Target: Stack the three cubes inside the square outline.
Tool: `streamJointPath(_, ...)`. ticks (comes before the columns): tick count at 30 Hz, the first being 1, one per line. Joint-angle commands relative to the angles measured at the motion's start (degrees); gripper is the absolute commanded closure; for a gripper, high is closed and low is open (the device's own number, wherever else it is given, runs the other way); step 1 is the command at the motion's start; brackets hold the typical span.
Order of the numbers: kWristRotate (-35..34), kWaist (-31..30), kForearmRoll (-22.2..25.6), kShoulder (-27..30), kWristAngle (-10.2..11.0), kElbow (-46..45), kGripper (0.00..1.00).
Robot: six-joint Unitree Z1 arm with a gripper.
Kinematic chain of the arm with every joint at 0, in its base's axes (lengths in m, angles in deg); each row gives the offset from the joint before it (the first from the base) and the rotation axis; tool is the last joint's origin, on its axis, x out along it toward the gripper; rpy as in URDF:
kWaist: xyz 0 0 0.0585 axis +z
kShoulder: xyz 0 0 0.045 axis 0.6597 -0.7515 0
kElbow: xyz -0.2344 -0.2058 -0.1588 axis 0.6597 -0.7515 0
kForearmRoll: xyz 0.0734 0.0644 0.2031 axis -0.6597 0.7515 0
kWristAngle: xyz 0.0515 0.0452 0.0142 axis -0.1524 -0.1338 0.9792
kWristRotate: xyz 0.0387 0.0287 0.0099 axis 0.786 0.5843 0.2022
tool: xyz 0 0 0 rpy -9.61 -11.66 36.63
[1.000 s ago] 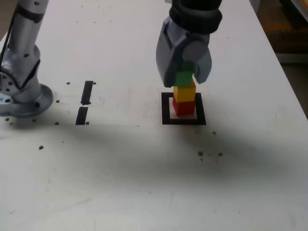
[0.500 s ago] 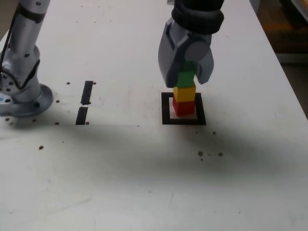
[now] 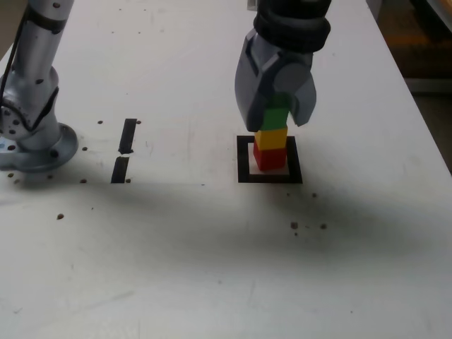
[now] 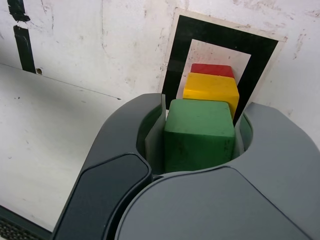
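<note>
Shifted slightly sideways since a second ago, my gripper stands around the green cube, which tops yellow and red inside the square outline. Whether it's clenched, I cannot tell. I should lift straight, without nudging.

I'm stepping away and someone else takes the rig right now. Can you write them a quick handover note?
Gripper: jaws around the green cube; whether they are clamped or already loosened cannot be told.
Cubes: red cube at the bottom, inside the square outline; yellow cube on it; green cube on top.
Done: all three stacked in the square.
Left: make sure the jaws are open, then lift straight up without nudging the stack.
</note>
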Motion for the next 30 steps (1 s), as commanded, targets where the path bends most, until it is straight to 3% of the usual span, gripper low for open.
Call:
streamJointPath(1, 0.02, 0.00, -0.13, -0.21, 0.16, -0.16, 0.29)
streamJointPath(5, -0.05, 0.00, -0.80, -0.17, 0.50, -0.46, 0.11)
streamJointPath(10, -0.48, 0.00, -1.25, 0.25, 0.71, -0.65, 0.02)
streamJointPath(17, -1.25, 0.00, 0.44, 3.81, 1.58, -1.02, 0.00)
streamJointPath(23, 0.39, 0.00, 2.61, 11.32, 2.37, -1.10, 0.00)
streamJointPath(30, 7.74, 0.00, 2.43, 21.53, 2.22, -6.59, 0.00)
